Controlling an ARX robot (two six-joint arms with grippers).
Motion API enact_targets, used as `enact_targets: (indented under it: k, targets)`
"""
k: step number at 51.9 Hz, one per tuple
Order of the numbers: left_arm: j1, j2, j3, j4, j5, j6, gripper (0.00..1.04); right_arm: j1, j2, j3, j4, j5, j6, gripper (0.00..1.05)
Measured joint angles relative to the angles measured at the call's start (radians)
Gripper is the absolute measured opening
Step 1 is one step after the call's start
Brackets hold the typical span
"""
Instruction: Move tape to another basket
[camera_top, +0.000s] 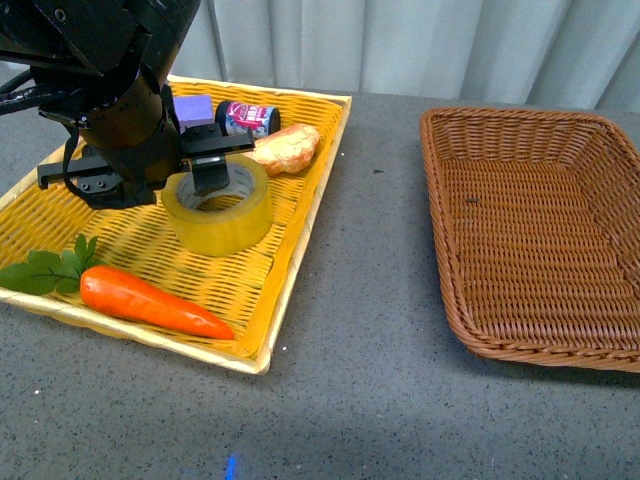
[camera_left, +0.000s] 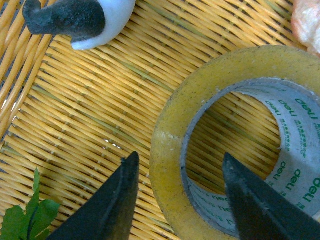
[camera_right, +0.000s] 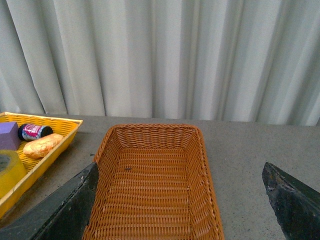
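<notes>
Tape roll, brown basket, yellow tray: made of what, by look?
Tape roll: glossy translucent yellowish plastic film, wound on a pale printed core, likely cardboard. Brown basket: woven wicker or rattan-look strands, slight sheen; could be synthetic. Yellow tray: flat woven strips, matte, bamboo or straw-like; cannot tell for sure.

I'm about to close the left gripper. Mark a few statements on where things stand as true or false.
1. The tape lies in the yellow tray. True.
2. The left gripper is clamped on the tape. False: it is open, with one finger outside the roll's wall and one inside the core, gaps showing.
3. The carrot lies in the brown basket. False: it lies in the yellow tray.
4. The right gripper is open. True.
</notes>
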Motion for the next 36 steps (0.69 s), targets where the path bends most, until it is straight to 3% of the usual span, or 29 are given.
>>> enact_targets:
  k: [5, 9, 12, 25, 30, 36]
  targets:
    - [0.001, 0.001, 0.001, -0.012, -0.002, -0.007, 0.37, 0.000, 0.000, 0.000, 0.000, 0.000, 0.000, 0.96]
    - [0.001, 0.001, 0.002, -0.023, -0.006, -0.018, 0.20, 0.000, 0.000, 0.000, 0.000, 0.000, 0.000, 0.96]
    - [0.002, 0.001, 0.005, -0.026, -0.004, -0.017, 0.15, 0.000, 0.000, 0.000, 0.000, 0.000, 0.000, 0.96]
    - [0.002, -0.001, 0.005, -0.002, 0.008, 0.013, 0.14, 0.000, 0.000, 0.000, 0.000, 0.000, 0.000, 0.96]
    - [0.000, -0.013, -0.017, 0.074, -0.006, 0.091, 0.14, 0.000, 0.000, 0.000, 0.000, 0.000, 0.000, 0.96]
    - [0.000, -0.045, -0.034, 0.169, 0.048, 0.207, 0.14, 0.000, 0.000, 0.000, 0.000, 0.000, 0.000, 0.96]
